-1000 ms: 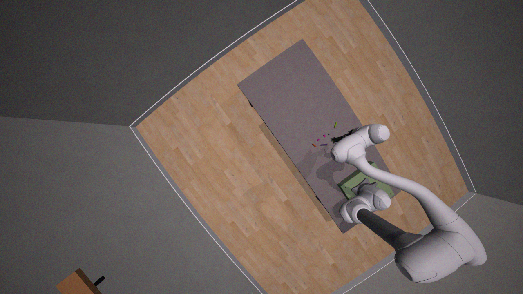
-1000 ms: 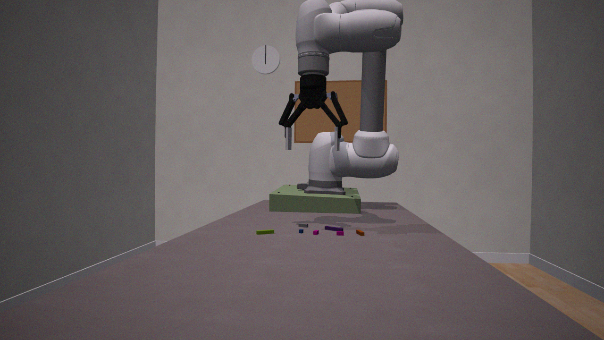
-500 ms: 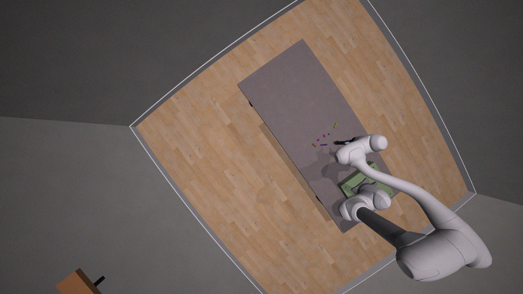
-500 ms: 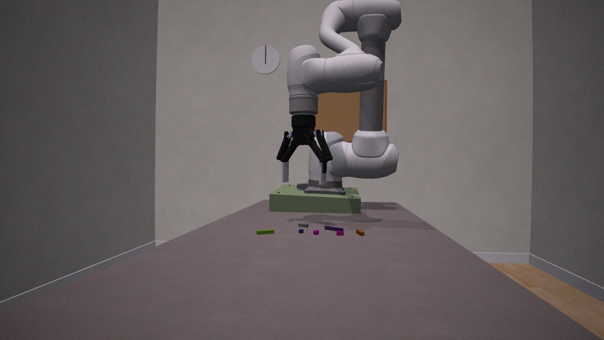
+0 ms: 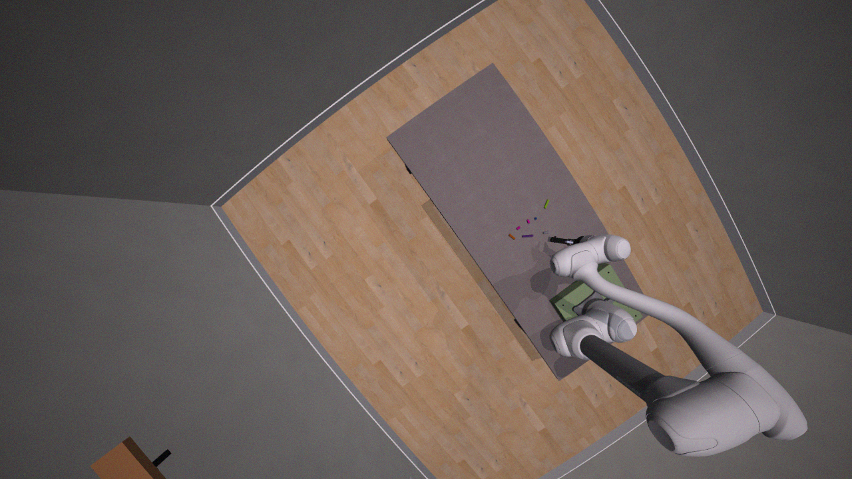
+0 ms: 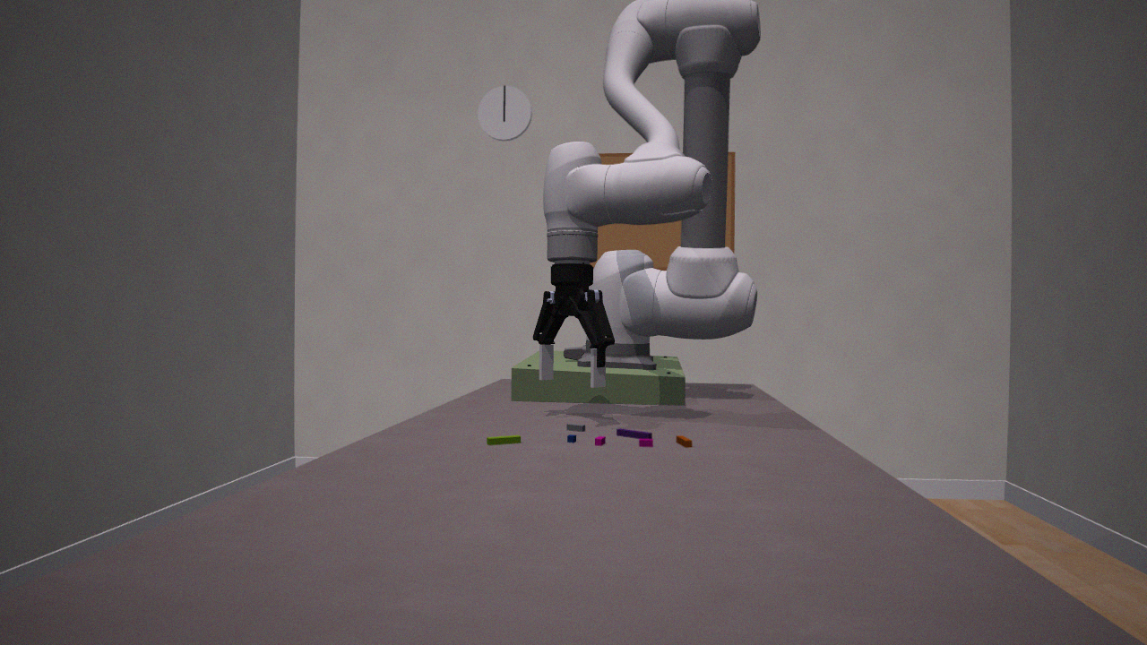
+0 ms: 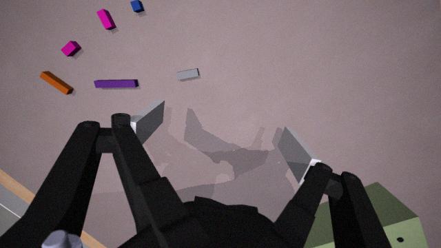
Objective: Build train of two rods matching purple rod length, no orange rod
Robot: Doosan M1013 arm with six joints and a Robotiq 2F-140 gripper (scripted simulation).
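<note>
My gripper is open and empty, hanging above the table in front of the arm's base; it also shows in the wrist view. The rods lie flat and apart ahead of it. The grey rod is the nearest; it also shows in the exterior view. The purple rod lies left of it, then the orange rod. Two magenta rods and the blue rod lie farther off. The lime rod lies apart at the left in the exterior view.
The arm's green base block stands behind the gripper. The table's edge and wooden floor show at the lower left of the wrist view.
</note>
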